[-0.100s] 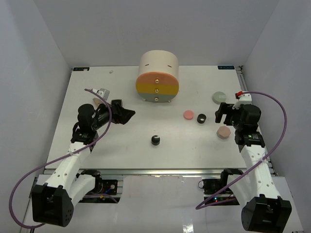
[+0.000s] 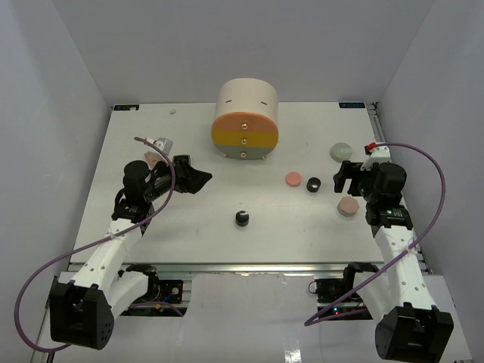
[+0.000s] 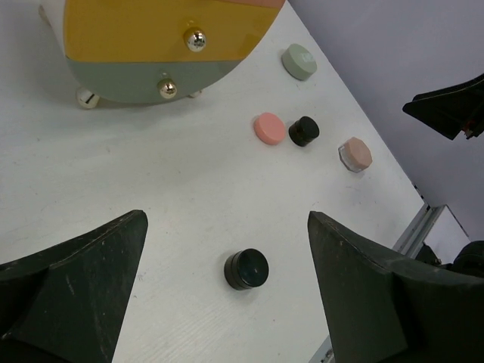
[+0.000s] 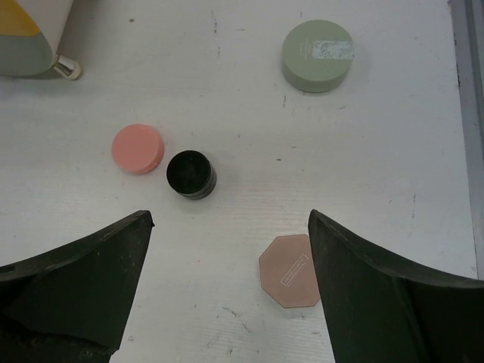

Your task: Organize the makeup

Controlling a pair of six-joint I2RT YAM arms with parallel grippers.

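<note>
The makeup lies loose on the white table. A black pot stands alone near the front middle. Further right are a pink round compact, a second black pot, a pale green compact and a peach octagonal compact. My left gripper hangs open and empty, with the lone black pot on the table below its gap. My right gripper is open and empty above the table; the peach compact lies by its right finger, apart from it.
A big cream cylindrical drawer unit with an orange, yellow and grey-green front stands at the back middle. The table's right edge rail runs close to the green compact. White walls enclose three sides.
The left gripper has edged very slightly to the right. Nothing else has moved.
</note>
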